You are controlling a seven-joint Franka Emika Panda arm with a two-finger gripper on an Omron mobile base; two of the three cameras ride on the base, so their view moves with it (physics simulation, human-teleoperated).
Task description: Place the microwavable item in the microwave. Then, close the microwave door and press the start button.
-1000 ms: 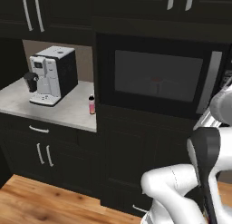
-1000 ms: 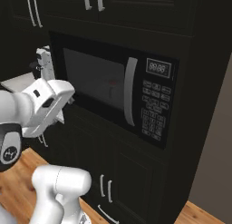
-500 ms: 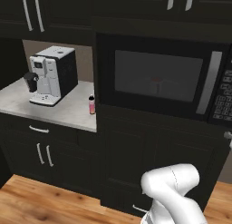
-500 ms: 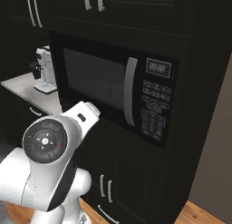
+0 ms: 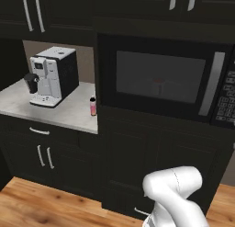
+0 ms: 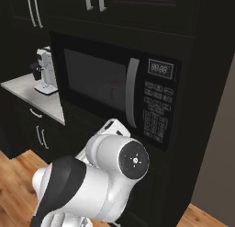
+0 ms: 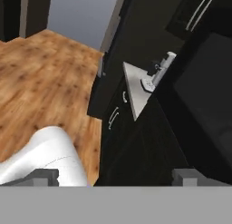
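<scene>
A white mug (image 5: 159,87) sits dimly visible behind the dark glass of the shut microwave door (image 5: 158,79), its long silver handle (image 6: 132,92) upright beside the keypad (image 6: 153,117). The robot's gripper (image 7: 115,175) hangs low with its jaws spread wide and empty, looking along the matt black cabinets toward the wood floor. With the start button likely still to press, a broad swing upward could clip the handle or hit the wrong small key. A slim pink bottle (image 5: 93,106) stands at the grey worktop's (image 5: 69,115) right edge.
</scene>
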